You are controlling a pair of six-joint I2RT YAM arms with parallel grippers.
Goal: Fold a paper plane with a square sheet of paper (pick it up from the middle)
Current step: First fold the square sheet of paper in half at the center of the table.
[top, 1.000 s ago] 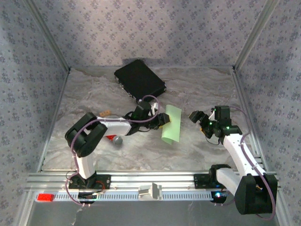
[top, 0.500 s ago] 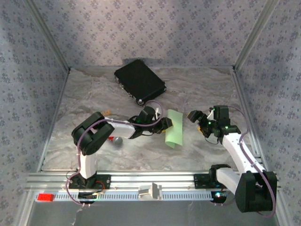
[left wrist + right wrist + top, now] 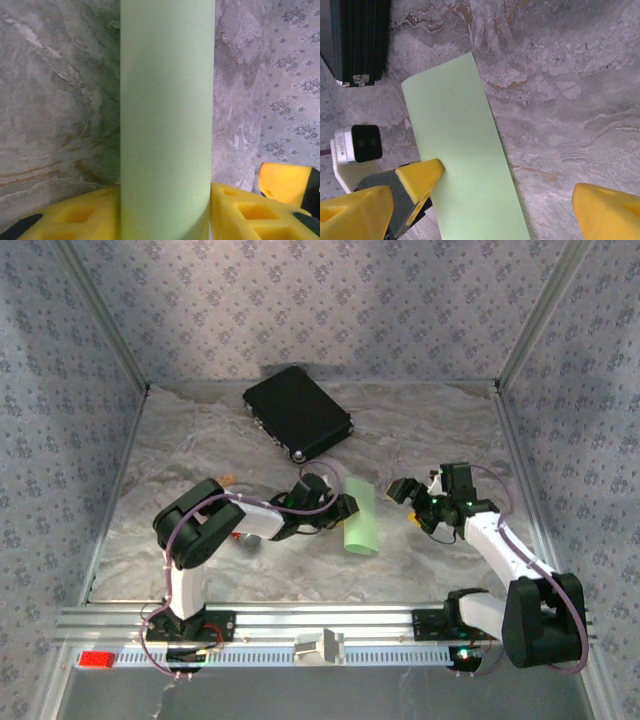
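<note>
The square sheet of paper (image 3: 361, 522) is light green and bowed into a narrow curl just right of the table's middle. My left gripper (image 3: 347, 506) is half open around its left side. In the left wrist view the paper (image 3: 167, 110) rises between the two yellow pads of that gripper (image 3: 165, 212), touching both. My right gripper (image 3: 405, 490) stands open a little to the paper's right. In the right wrist view the paper (image 3: 460, 150) lies between that gripper's (image 3: 480, 200) spread fingers, and a left fingertip (image 3: 420, 177) presses its edge. The paper plane is out of view.
A black rectangular case (image 3: 297, 413) lies at the back centre, its corner (image 3: 360, 40) near the paper's far end. A small tan piece (image 3: 226, 480) sits by the left arm. Walls enclose the marble table (image 3: 300, 570) on three sides.
The left gripper has carried the paper slightly forward and it looks narrower, more curled. The right gripper has moved left, closer to the paper, staying open.
</note>
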